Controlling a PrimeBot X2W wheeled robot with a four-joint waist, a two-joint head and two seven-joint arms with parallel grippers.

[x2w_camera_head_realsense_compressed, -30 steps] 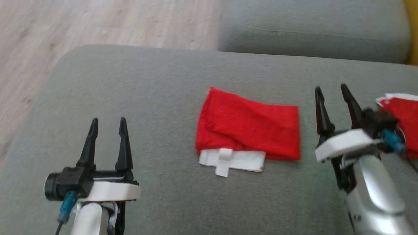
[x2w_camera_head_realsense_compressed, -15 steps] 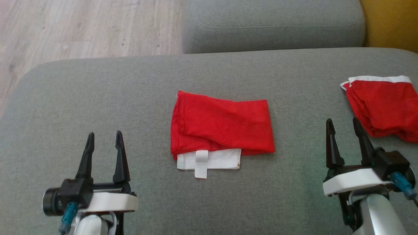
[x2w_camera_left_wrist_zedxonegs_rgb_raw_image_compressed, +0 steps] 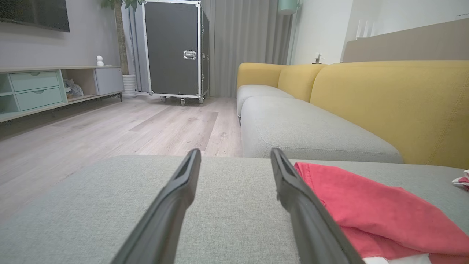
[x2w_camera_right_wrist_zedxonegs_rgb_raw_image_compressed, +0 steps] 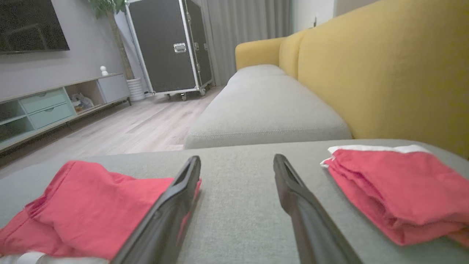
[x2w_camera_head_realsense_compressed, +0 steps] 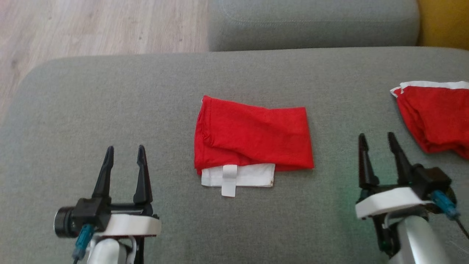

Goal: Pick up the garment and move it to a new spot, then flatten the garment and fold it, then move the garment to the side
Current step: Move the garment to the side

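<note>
Only camera and grippers shifted, garment (x2w_camera_head_realsense_compressed: 253,135) long axis left-right, white band (x2w_camera_head_realsense_compressed: 253,176) toward robot, both jaws released

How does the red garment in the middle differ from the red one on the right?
The middle garment lies mid-cushion, whole in the head view; the right garment lies far right, cut off by that view's edge. The middle garment has a white band with a tab on its near edge; the right garment has a white strip along its far edge. Both are red, folded and lying on the grey cushion.
</note>
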